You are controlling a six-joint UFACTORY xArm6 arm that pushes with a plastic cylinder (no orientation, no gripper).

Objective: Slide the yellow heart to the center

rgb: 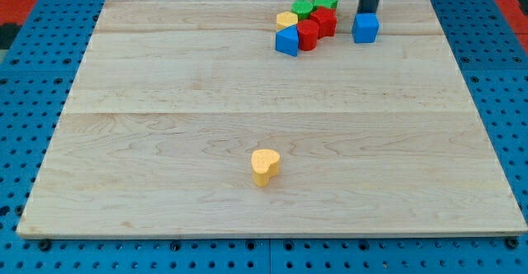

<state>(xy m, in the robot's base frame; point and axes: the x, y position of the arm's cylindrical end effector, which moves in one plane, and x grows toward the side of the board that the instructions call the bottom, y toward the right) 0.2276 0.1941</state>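
My tip point(366, 12) sits at the board's far edge, around one o'clock from the centre, its end touching or hidden just behind the top of the blue cube point(365, 28); I cannot tell which. It is a bare rod, so there is nothing to open or close and it holds nothing.

Just beside the cube, at its nine o'clock, is a tight cluster: a red block point(323, 21), a second red block point(308, 34), a blue block point(287, 41), a yellow block point(286, 19), a green block point(302, 8) and a green star point(324, 1), all touching or nearly so.

The yellow heart point(265, 166) stands alone, well apart from everything, at about six o'clock from the board's centre and nearer the bottom edge than the middle.

The risks as I judge them: dragging straight down from here would shove the blue cube ahead of me across the board, and swinging toward nine o'clock would plough the cluster. At the heart, a push that lands off its middle could spin it or let it slip sideways, since its lobes are rounded. Approaching from twelve o'clock would drive it toward the bottom edge point(264, 234) and possibly off.

Room is generous: the wooden board point(148, 101) is bare along the three o'clock side and all round the heart, so I can loop down and come in from its six o'clock.
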